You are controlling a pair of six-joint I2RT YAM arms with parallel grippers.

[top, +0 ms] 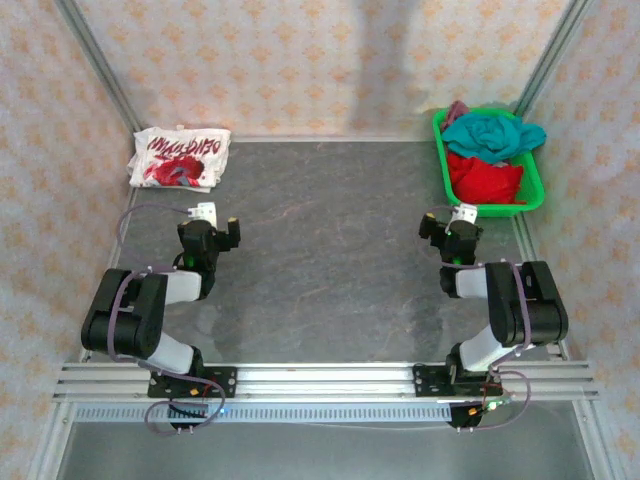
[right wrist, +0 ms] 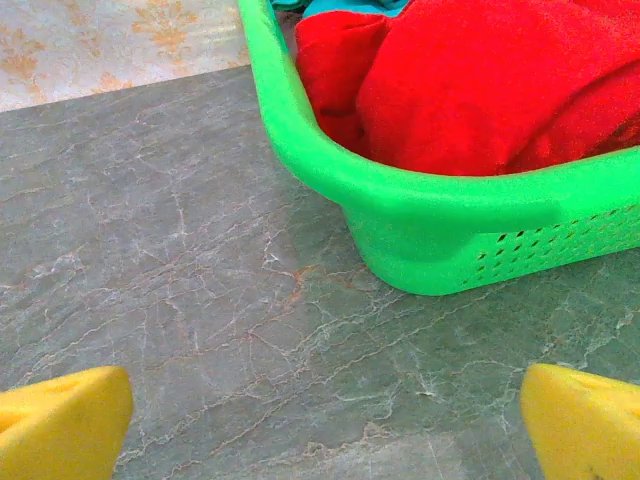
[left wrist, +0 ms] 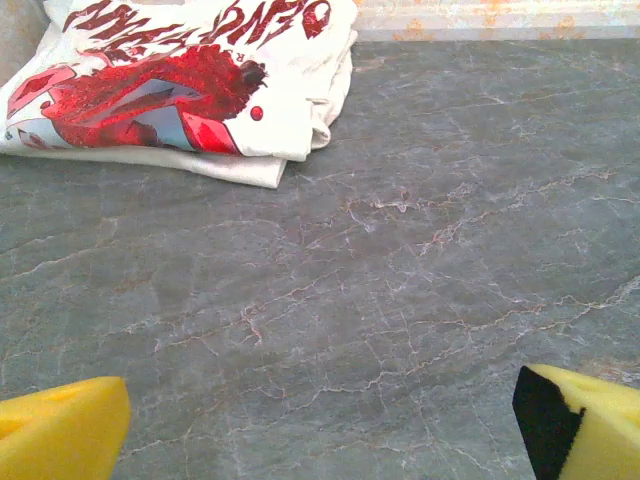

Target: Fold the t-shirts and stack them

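Note:
A folded white t-shirt with red print [top: 180, 158] lies at the table's far left corner; the left wrist view has it at top left [left wrist: 190, 85]. A teal t-shirt [top: 492, 135], a red one [top: 485, 180] and a bit of mauve cloth [top: 458, 109] are heaped in the green basket [top: 441, 165]. The red t-shirt [right wrist: 480, 80] lies inside the basket rim [right wrist: 330, 180] in the right wrist view. My left gripper [top: 205, 215] hovers open, short of the white t-shirt, nothing between its yellow fingertips [left wrist: 60, 430]. Just in front of the basket, my right gripper [top: 460, 215] is open and empty too.
The grey marble-patterned tabletop [top: 330, 250] stretches bare between the two arms. Patterned walls and metal frame rails [top: 95, 60] close in the back and sides. An aluminium rail [top: 320, 378] runs along the near edge, carrying both arm bases.

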